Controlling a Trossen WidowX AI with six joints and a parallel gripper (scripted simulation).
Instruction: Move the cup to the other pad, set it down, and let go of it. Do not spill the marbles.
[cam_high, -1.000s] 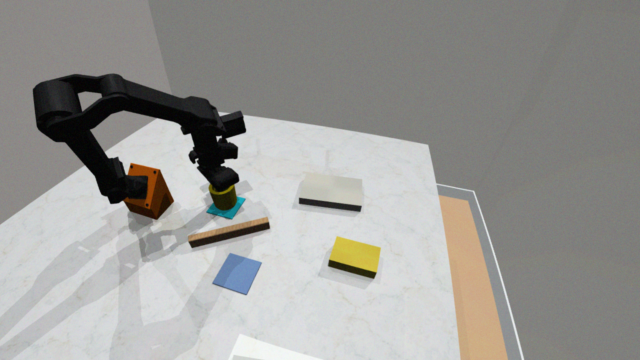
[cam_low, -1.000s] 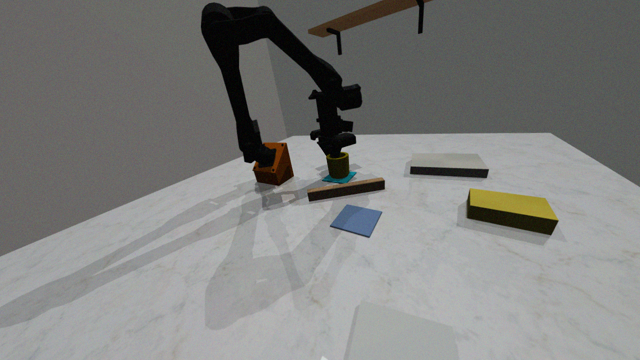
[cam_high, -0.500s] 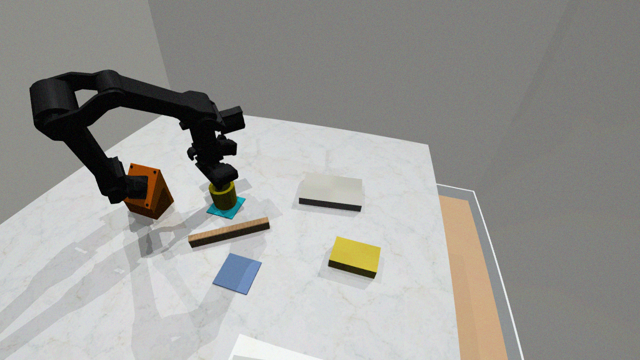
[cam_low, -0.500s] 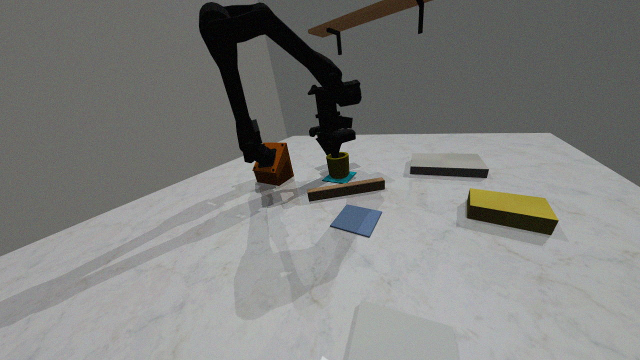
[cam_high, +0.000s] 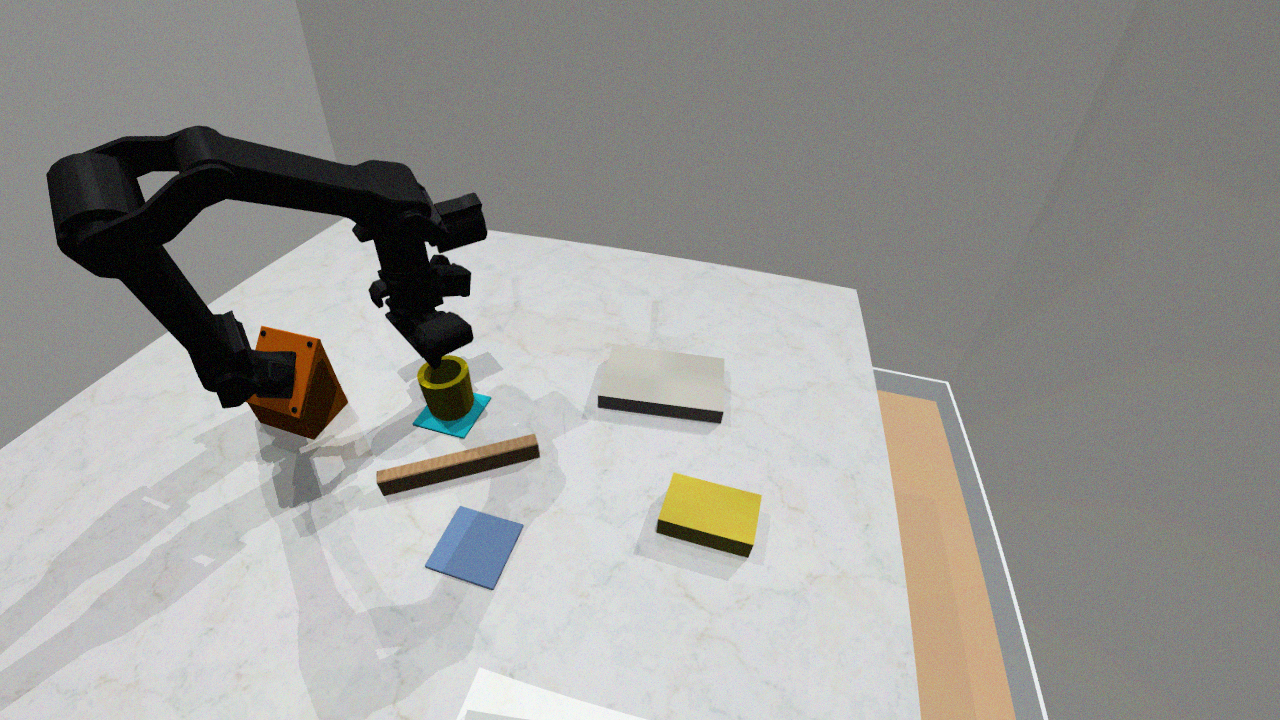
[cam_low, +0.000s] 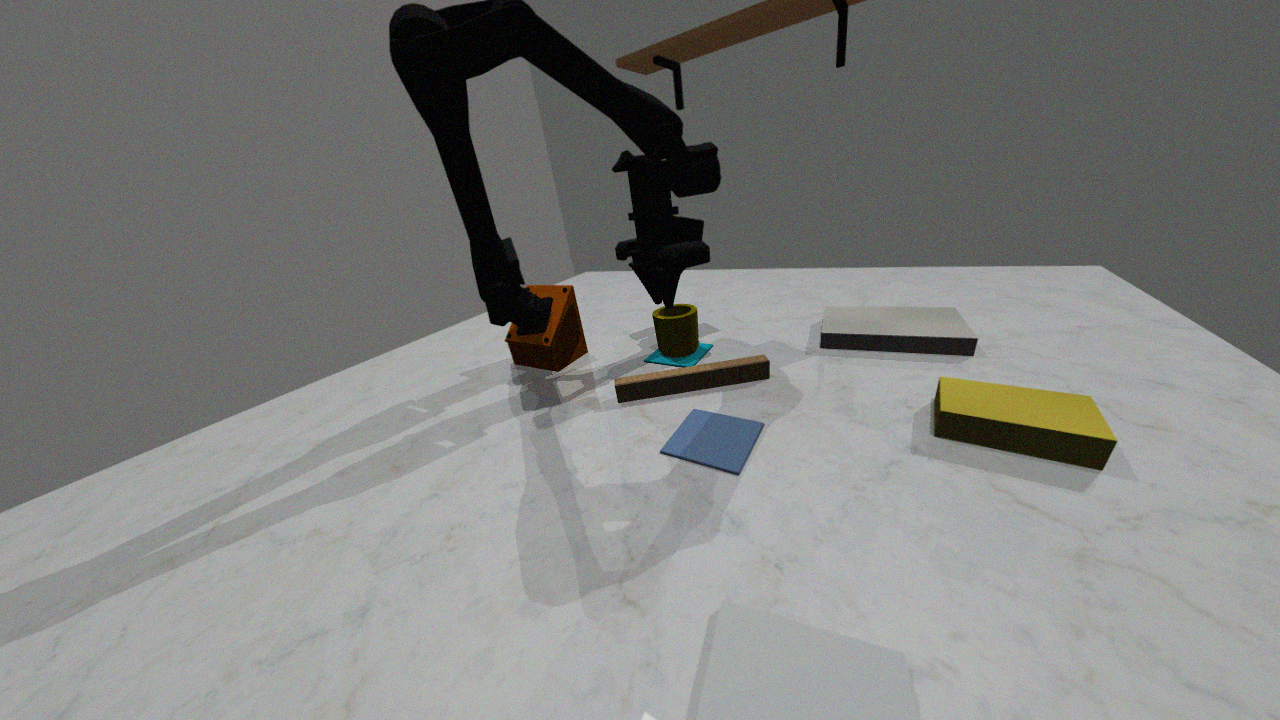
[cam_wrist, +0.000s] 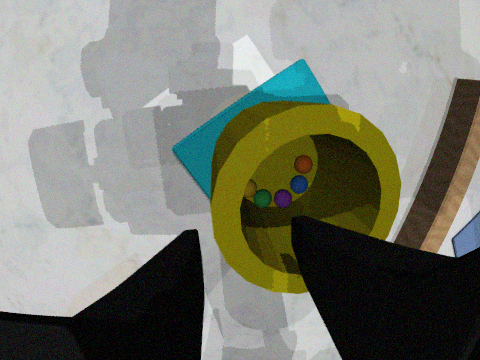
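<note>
The yellow cup (cam_high: 447, 398) (cam_low: 677, 335) (cam_wrist: 345, 122) stands upright on the cyan pad (cam_high: 463, 429) (cam_low: 703, 350) (cam_wrist: 292, 80). Several small marbles, among them an orange one (cam_wrist: 303, 164) and a green one (cam_wrist: 262, 198), lie on the cup's bottom. My gripper (cam_high: 435, 362) (cam_low: 665, 305) (cam_wrist: 245, 237) is partly open with nothing held, its fingertips at about rim height. In the wrist view one fingertip shows over the cup's mouth, the other outside the rim. The blue pad (cam_high: 474, 548) (cam_low: 713, 440) (cam_wrist: 470, 240) bears nothing.
A wooden bar (cam_high: 458, 463) (cam_low: 693, 379) (cam_wrist: 435, 175) lies between the two pads. A yellow block (cam_high: 711, 508) (cam_low: 1020, 416) and a pale grey block (cam_high: 662, 380) (cam_low: 897, 328) lie to the right. An orange box (cam_high: 304, 376) (cam_low: 559, 331) stands by the arm's base.
</note>
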